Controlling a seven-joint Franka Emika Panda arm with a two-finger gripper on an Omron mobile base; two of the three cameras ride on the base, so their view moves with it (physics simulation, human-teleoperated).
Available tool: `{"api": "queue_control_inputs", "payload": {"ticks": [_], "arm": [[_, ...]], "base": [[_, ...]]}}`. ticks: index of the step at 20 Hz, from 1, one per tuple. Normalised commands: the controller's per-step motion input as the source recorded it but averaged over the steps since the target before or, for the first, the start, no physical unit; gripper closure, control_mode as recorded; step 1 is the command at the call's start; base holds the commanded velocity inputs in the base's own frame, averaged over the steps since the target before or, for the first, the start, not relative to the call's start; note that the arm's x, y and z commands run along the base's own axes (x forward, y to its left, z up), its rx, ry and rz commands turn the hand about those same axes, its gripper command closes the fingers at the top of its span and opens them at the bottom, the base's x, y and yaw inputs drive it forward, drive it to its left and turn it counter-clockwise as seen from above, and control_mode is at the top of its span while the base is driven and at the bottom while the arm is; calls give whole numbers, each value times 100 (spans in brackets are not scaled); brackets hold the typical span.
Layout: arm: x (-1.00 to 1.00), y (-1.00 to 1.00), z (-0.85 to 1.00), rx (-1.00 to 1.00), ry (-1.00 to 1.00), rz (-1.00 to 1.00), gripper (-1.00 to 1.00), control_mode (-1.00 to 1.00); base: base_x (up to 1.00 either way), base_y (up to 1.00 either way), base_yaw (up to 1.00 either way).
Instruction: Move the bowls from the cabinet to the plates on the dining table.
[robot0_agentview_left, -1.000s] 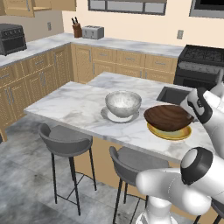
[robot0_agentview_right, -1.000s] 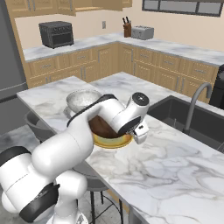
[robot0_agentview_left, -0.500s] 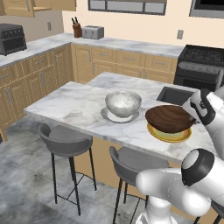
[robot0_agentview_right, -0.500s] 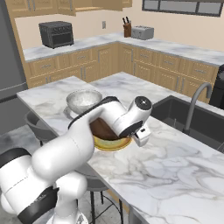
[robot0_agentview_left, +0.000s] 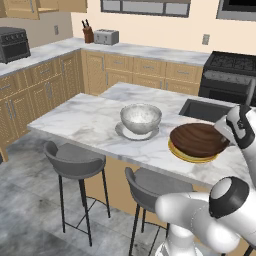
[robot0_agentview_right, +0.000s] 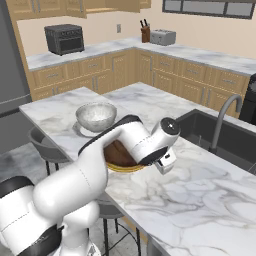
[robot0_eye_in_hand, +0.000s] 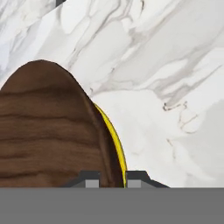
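Observation:
The dark brown wooden bowl (robot0_agentview_left: 196, 139) rests on the yellowish plate (robot0_agentview_left: 186, 155) on the dining table (robot0_agentview_left: 85, 120). My gripper (robot0_eye_in_hand: 112, 181) is shut on the bowl's rim, one fingertip (robot0_eye_in_hand: 91, 182) inside and one outside; in the left base view my gripper (robot0_agentview_left: 223, 136) is at the bowl's right edge. My arm covers most of the wooden bowl (robot0_agentview_right: 119, 153) in the right base view. Left of it, the grey-white marbled bowl (robot0_agentview_left: 140, 118) sits on the pale grey plate (robot0_agentview_left: 123, 133).
A sink (robot0_agentview_right: 225, 142) with a curved faucet (robot0_agentview_right: 222, 117) is set into the table just beyond the bowls. Two grey stools (robot0_agentview_left: 74, 159) stand along the table's near side. Counters with a toaster (robot0_agentview_left: 106, 36) line the back wall.
The wooden bowl has sunk a little and levelled out onto the yellowish plate, with my gripper still shut on its rim. The marbled bowl has not moved.

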Motion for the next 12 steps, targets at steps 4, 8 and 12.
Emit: {"api": "queue_control_inputs", "payload": {"ticks": [4,8,12], "arm": [[8,12,-13,1,-5,1,100,-100],[17,8,-12,1,-3,1,100,-100],[18,2,-13,0,-1,1,100,-100]], "base": [[0,0,0],[0,0,0],[0,0,0]]}}
